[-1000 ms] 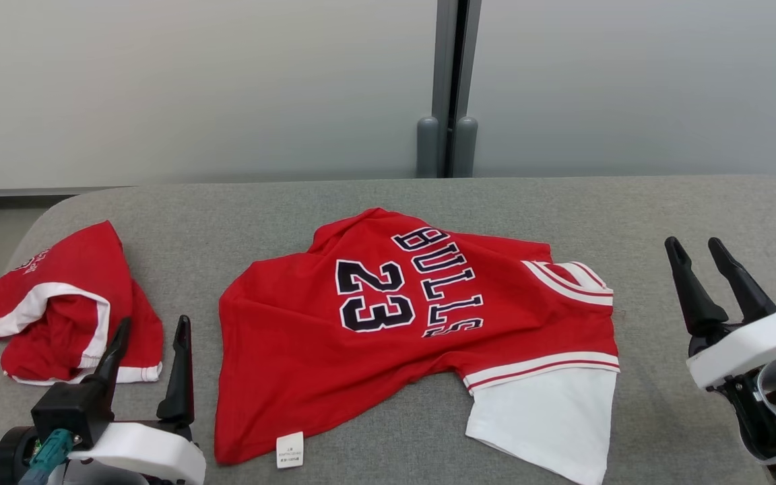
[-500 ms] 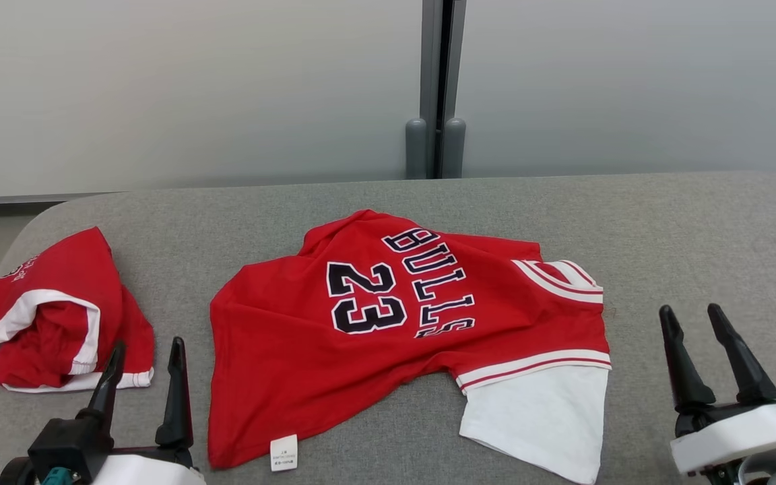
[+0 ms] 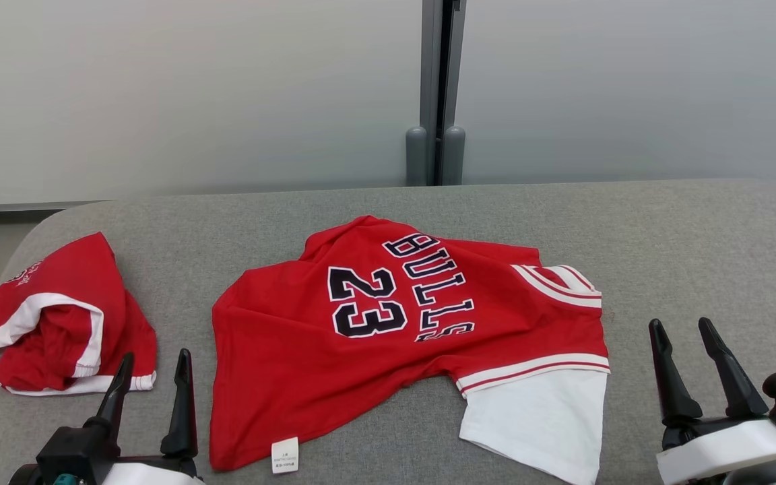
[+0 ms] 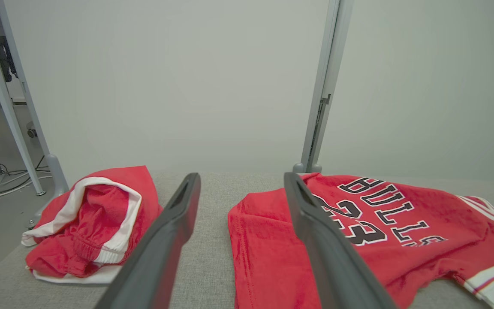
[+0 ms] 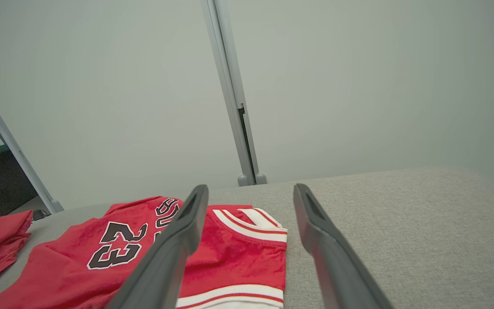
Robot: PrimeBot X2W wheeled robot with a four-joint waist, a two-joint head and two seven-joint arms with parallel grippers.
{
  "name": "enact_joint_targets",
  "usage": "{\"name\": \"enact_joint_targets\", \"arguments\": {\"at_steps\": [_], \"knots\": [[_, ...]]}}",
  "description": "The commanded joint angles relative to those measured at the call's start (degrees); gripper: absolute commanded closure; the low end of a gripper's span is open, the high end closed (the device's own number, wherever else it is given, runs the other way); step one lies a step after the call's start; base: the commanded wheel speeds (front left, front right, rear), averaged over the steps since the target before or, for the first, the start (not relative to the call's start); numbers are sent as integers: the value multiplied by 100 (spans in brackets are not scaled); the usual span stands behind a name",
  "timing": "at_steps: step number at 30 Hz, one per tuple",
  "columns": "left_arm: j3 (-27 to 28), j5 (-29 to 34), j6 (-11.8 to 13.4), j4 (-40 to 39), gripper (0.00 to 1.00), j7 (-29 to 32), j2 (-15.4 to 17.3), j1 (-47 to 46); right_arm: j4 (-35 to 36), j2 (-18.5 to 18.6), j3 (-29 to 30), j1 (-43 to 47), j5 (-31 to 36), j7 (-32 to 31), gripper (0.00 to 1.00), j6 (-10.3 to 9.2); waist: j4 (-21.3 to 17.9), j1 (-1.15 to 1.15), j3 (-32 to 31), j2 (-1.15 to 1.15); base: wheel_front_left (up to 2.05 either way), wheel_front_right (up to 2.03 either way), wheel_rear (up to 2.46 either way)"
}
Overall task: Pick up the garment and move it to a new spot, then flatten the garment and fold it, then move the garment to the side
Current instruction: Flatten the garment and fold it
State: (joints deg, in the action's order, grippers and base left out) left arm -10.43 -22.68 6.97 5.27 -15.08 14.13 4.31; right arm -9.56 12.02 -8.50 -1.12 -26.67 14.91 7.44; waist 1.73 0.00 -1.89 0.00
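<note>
1. shows a red jersey (image 3: 388, 330) marked "bulls 23" in black, lying rumpled and unfolded on a grey padded table (image 3: 698, 222); judged to be the garment in hand.
2. lies ahead of and between the two pairs of jaws: off to the right of the left gripper (image 3: 155, 356), off to the left of the right gripper (image 3: 679, 323).
3. runs its long axis crosswise to both sets of fingers, with the hem end toward the left jaws and the shoulder end, with a white sleeve (image 3: 536, 417), toward the right jaws.
4. left jaws: spread apart, gripping nothing, pointing up the table past the hem edge. in the left wrist view, crosses the hem edge with its right-hand finger; cannot tell whether touching the cloth.
5. right jaws: likewise parted and empty, standing apart from the sleeve with bare table between.
6. nearer arm, by judgement: the left, with the hem corner and its small white label (image 3: 285, 455) just beside its fingers; the right with farther to reach.
7. also shows a second red garment with white trim (image 3: 58, 323), bunched in a heap just ahead of the left jaws and to their left, apart from the jersey.
8. likely calls next for one grip at each end of the long axis, hem for the left jaws and shoulder for the right, so as to lift without bunching. risk: catching only the top layer, or snagging the heap beside the left jaws.
</note>
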Motion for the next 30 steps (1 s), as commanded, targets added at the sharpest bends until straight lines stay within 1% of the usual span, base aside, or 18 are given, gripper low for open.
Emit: {"name": "enact_joint_targets", "arguments": {"at_steps": [1,4,10,15,18,19,20,22,25,27,30], "knots": [[53,71,-54,25,0,-10,-11,33,-17,7,31,49,27,40,0,11,6,0,-4,0,0,0,0],[101,133,-144,62,0,-11,-77,21,-62,17,36,25,30,40,0,11,13,0,-10,0,0,0,0],[159,212,-246,112,0,-11,-158,51,-133,-20,39,8,-52,40,0,11,25,0,-18,0,0,0,0],[198,194,-292,225,0,-10,-232,100,-216,19,38,14,-29,19,0,11,34,0,-29,0,0,0,0],[113,101,-362,355,0,189,-238,128,-325,6,84,37,-44,-172,0,12,36,0,-30,0,0,0,0],[83,-9,-391,413,0,393,-273,140,-342,14,36,50,-98,-295,0,12,41,0,-29,0,0,0,0],[50,-90,-395,409,0,740,-256,100,-393,61,-13,85,-208,-588,0,11,58,0,-17,0,0,0,0],[-48,-238,-441,437,0,1198,-294,103,-525,97,-120,176,-369,-1086,0,11,83,0,4,0,0,0,0],[-230,-305,-454,356,0,1902,-189,155,-591,127,-313,284,-674,-1886,0,12,119,0,38,0,0,0,0],[-284,-336,-422,221,0,2180,-156,170,-602,154,-414,395,-911,-2358,0,11,144,0,71,0,0,0,0],[-326,-337,-375,25,0,2436,-107,198,-560,110,-452,519,-1219,-2865,0,11,172,0,115,0,0,0,0]]}}
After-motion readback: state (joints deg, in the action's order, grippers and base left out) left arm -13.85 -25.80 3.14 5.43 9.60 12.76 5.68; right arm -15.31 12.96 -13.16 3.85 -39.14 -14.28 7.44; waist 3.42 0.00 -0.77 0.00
